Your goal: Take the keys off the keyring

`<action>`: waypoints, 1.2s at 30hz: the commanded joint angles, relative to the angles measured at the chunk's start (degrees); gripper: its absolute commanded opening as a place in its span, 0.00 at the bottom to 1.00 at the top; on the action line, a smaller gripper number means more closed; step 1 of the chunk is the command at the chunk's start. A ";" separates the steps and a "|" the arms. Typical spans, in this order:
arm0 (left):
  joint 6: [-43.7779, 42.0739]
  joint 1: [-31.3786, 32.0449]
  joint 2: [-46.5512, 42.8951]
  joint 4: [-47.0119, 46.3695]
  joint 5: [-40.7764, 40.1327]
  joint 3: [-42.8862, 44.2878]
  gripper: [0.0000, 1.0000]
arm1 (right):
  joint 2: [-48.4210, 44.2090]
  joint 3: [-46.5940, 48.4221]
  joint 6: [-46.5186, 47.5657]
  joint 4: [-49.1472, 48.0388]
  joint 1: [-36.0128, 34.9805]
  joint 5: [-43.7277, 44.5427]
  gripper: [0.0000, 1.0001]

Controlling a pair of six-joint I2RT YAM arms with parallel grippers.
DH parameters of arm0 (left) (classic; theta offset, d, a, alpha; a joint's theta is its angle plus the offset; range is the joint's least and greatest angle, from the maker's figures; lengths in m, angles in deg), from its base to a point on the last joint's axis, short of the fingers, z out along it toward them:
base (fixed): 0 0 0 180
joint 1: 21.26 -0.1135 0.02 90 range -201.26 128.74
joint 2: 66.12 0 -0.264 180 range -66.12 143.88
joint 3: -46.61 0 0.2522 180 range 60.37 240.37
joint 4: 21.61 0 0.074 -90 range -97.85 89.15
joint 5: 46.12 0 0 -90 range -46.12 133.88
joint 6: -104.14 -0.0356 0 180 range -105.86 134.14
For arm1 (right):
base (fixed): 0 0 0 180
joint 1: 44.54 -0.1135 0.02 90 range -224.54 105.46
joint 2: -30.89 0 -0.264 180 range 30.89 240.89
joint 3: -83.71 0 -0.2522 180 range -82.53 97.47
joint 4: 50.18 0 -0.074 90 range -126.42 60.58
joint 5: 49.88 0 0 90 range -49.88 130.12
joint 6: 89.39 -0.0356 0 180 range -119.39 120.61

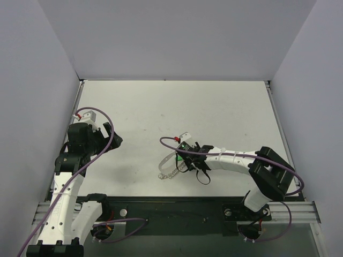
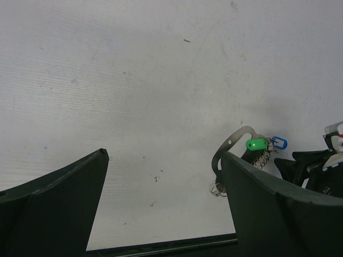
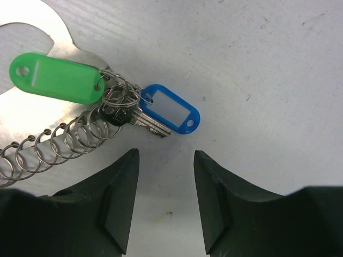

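The keyring (image 3: 27, 115) was flat silver metal with a dull, brushed sheen, and its chain (image 3: 59, 142) was bright wire rings. The keys (image 3: 146, 123) were notched silver metal. The green tag (image 3: 56, 77) and blue tag (image 3: 171, 110) were glossy plastic. The table (image 3: 268, 80) looked matt white, finely ribbed and lightly scuffed. The right gripper (image 3: 163, 158) had fingers (image 3: 118, 203) of dark matt plastic
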 commanded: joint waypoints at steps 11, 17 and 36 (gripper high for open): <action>-0.29 -0.68 -0.02 -2.41 0.21 -0.04 0.97 | -0.25 0.10 3.33 -2.44 4.18 -11.58 0.45; -0.38 -1.21 0.25 -2.49 0.56 0.05 0.97 | -6.14 0.36 3.23 -1.13 5.05 -13.43 0.48; -0.38 -1.21 0.16 -2.41 0.48 0.05 0.97 | -0.26 7.74 10.00 0.99 8.22 -26.00 0.49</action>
